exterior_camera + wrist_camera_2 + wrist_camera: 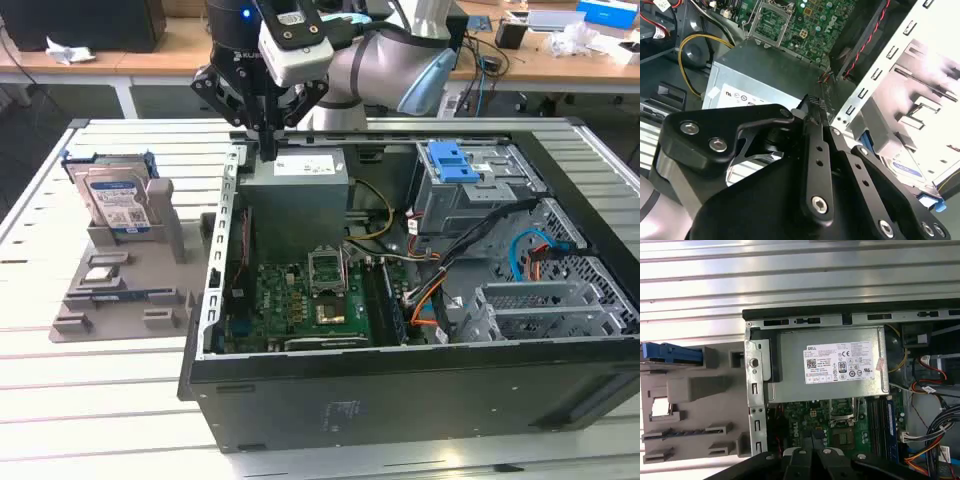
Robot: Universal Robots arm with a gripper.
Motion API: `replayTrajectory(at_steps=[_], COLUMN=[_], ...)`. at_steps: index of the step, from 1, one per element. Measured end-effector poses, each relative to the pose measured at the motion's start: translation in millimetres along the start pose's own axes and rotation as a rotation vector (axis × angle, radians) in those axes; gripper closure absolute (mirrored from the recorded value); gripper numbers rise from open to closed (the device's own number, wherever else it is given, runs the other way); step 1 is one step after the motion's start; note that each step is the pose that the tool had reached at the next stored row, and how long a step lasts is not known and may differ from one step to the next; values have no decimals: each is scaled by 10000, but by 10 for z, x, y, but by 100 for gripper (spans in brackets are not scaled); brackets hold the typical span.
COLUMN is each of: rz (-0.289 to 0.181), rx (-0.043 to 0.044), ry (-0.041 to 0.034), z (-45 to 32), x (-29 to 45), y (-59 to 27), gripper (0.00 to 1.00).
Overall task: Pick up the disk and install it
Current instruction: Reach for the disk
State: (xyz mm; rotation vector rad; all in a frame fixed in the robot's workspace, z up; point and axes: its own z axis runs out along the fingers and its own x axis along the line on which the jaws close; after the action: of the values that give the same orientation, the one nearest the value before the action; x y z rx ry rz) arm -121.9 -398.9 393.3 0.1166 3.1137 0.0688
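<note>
The disk (118, 200), silver with a blue-and-white label and a blue carrier bracket, stands upright in a grey holder (150, 262) at the exterior view's left, outside the computer case. The first wrist view shows its blue bracket edge (671, 352), and the second wrist view shows its labelled face (906, 168). My gripper (268, 143) hangs over the case's rear corner, just above the grey power supply (296, 195), a short way to the right of the disk. Its black fingers (812, 111) meet at the tips, shut with nothing between them.
The open computer case (400, 385) lies on a white slatted table (90, 400). Inside are a green motherboard (300, 300), bundled cables (470, 245) and a metal drive cage topped by a blue clip (452, 160). Desks with clutter stand behind.
</note>
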Motion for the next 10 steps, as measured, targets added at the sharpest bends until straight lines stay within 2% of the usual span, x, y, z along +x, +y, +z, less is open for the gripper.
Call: replayTrajectory(at_steps=[2, 4, 10], rz=[1, 1, 0], rx=[0, 0, 0], ry=[0, 0, 0], z=[-1, -2, -5], x=[27, 96, 186], y=[-2, -7, -14], gripper=[90, 90, 90])
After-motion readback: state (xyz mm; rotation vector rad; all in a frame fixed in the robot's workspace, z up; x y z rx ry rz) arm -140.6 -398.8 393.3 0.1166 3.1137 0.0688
